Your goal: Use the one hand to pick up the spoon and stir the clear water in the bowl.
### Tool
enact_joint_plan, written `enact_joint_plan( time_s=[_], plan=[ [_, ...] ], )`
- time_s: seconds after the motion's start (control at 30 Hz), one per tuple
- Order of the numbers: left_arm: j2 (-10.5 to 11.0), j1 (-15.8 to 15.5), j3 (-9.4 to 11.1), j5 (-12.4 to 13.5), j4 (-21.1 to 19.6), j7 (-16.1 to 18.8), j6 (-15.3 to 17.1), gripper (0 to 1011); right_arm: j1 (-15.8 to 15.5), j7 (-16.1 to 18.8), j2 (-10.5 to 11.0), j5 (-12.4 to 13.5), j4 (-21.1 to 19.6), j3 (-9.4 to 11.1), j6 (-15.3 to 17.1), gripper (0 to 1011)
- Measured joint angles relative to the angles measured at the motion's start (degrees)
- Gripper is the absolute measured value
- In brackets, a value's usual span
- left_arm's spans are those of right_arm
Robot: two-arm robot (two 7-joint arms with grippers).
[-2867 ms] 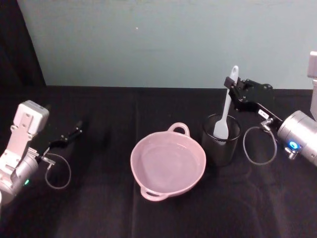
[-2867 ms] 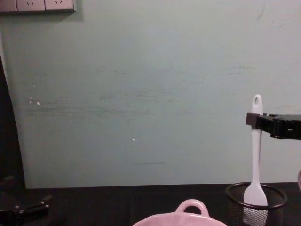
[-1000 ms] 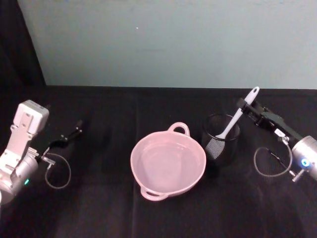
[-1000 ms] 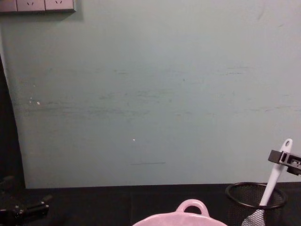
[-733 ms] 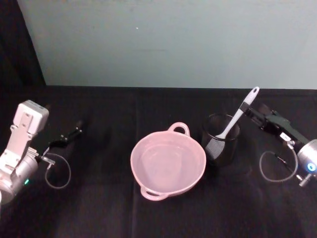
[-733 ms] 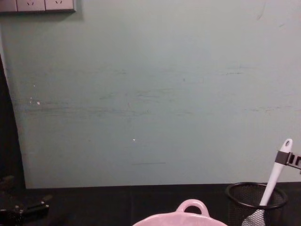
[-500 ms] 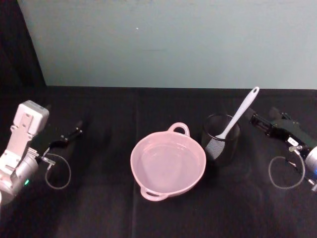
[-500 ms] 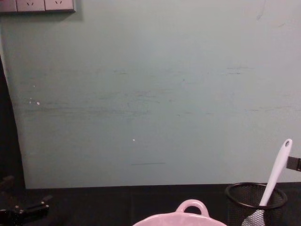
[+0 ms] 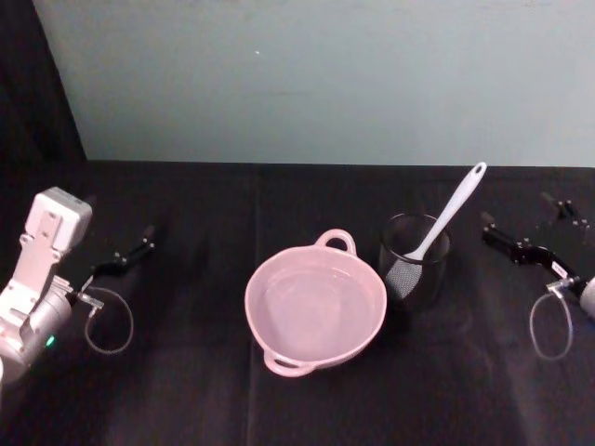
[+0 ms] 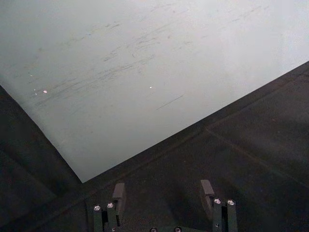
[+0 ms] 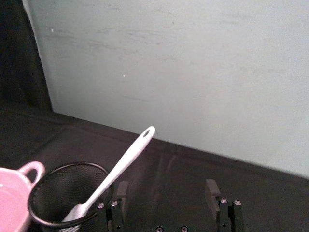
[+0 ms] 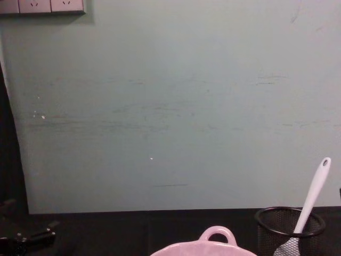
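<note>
Head view: the white spoon (image 9: 444, 215) is left leaning in the black mesh cup (image 9: 415, 263) beside the pink bowl (image 9: 315, 301); the right gripper (image 9: 525, 232) is parked apart, fingers spread, nothing held.

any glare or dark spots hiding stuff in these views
Head view: no glare; the black right hand blends into the dark table, while the spoon and bowl stand out. Chest view: the left hand sits in deep shadow.
</note>
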Motion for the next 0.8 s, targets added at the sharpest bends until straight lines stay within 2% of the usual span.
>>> enact_joint_plan(
  time_s=[0.07, 0.1, 0.17, 0.2, 0.27, 0.3, 0.37, 0.5, 0.8],
  plan=[
    [0.00, 0.00, 0.00, 0.00, 0.00, 0.00, 0.00, 1005, 0.61, -0.50, 0.02, -2.16, 0.36, -0.69, -0.40, 1002],
    [0.00, 0.00, 0.00, 0.00, 0.00, 0.00, 0.00, 1005, 1.40, -0.87, -0.01, -4.31, 1.05, -1.44, -0.89, 1002],
    [0.00, 0.00, 0.00, 0.00, 0.00, 0.00, 0.00, 1005, 2.61, -0.92, -0.42, -6.46, 2.40, -2.20, -1.92, 1003],
    [0.00, 0.00, 0.00, 0.00, 0.00, 0.00, 0.00, 1005, 2.61, -0.92, -0.42, -6.46, 2.40, -2.20, -1.92, 1003],
    [0.00, 0.00, 0.00, 0.00, 0.00, 0.00, 0.00, 1005, 4.49, -0.84, -1.39, -8.64, 4.91, -3.09, -3.24, 1002],
    [0.00, 0.00, 0.00, 0.00, 0.00, 0.00, 0.00, 1005, 4.49, -0.84, -1.39, -8.64, 4.91, -3.09, -3.24, 1002],
    [0.00, 0.00, 0.00, 0.00, 0.00, 0.00, 0.00, 1005, 6.48, -0.18, -2.63, -9.96, 7.88, -3.89, -3.82, 1002],
    [0.00, 0.00, 0.00, 0.00, 0.00, 0.00, 0.00, 1005, 8.43, 0.88, -4.11, -11.01, 11.29, -4.60, -4.30, 1002],
    [0.00, 0.00, 0.00, 0.00, 0.00, 0.00, 0.00, 1005, 9.35, 1.86, -6.31, -11.91, 15.88, -4.42, -4.65, 1002]
  ],
)
